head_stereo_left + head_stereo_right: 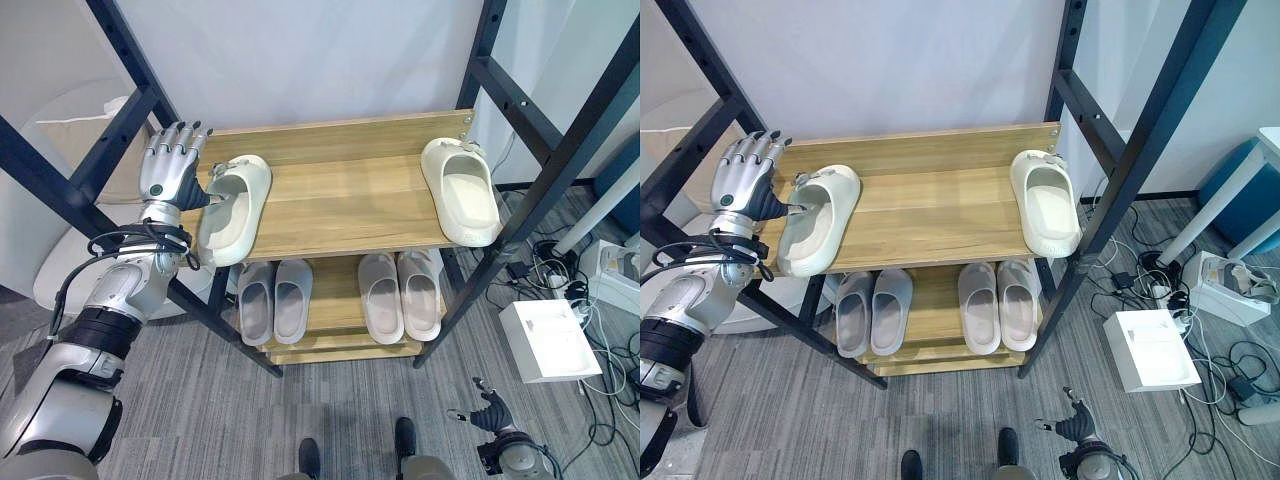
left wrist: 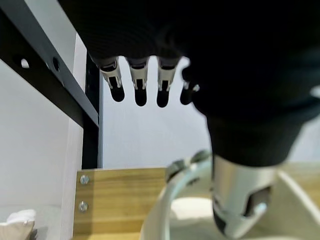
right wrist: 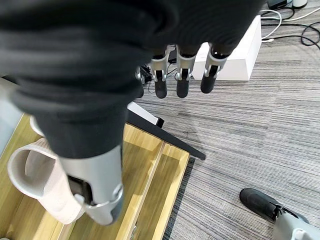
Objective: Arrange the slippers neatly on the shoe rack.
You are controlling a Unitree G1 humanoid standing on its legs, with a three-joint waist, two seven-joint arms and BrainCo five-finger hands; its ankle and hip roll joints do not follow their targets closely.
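On the shoe rack's wooden top shelf (image 1: 340, 205) lie two cream slippers. The left slipper (image 1: 235, 208) sits at the shelf's left end, angled, with its heel past the front edge. My left hand (image 1: 165, 170) stands beside it with its fingers (image 2: 140, 85) pointing forward to the wall, tilted slightly up, and its thumb (image 2: 235, 200) touches the slipper's strap side. The right slipper (image 1: 462, 190) rests at the shelf's right end, toe toward the back. My right hand (image 1: 492, 415) hangs low near the floor, open and holding nothing.
Two pairs of grey slippers (image 1: 275, 300) (image 1: 400, 295) stand in a row on the lower shelf. Black frame posts (image 1: 545, 170) flank the rack. A white box (image 1: 548, 340) and tangled cables (image 1: 600, 300) lie on the carpet at the right.
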